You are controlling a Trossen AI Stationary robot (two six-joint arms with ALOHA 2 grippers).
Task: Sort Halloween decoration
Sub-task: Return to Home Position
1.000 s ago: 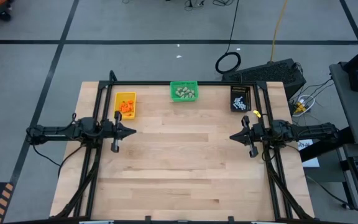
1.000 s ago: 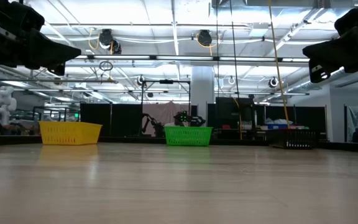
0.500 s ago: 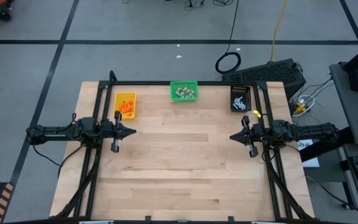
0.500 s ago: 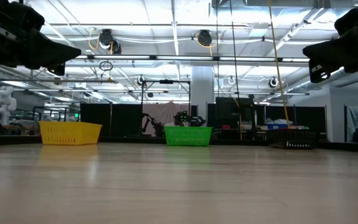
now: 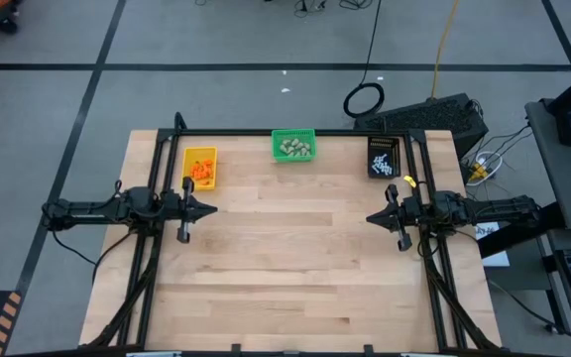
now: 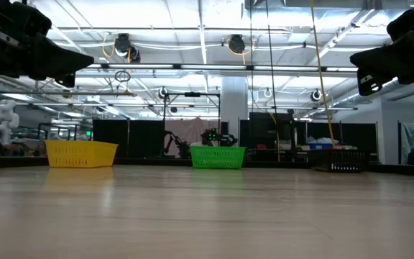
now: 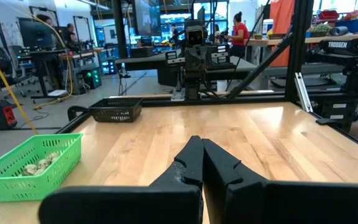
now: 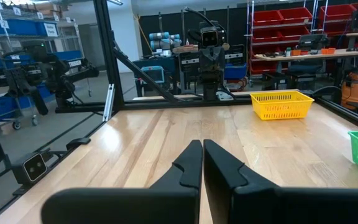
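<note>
From above, orange bits [image 5: 201, 172] sit in the yellow bin [image 5: 200, 154] left of the green bin [image 5: 293, 133]. Lumps [image 5: 294, 149] sit inside it, and white sticks [image 5: 383, 159] in the black bin [image 5: 385, 175] right of it.

Wrist views: the left tool [image 7: 202, 149] and right tool [image 8: 202, 152] are closed tight and empty.

Nothing has moved, so sorting looks done.

Yellow bin [image 6: 81, 154] holds orange bits [image 5: 201, 171]; green bin [image 6: 218, 157] holds beige lumps [image 5: 294, 149].

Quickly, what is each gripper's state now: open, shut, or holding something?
Left gripper: shut, empty, over the left side of the table.
Right gripper: shut, empty, over the right side of the table.
</note>
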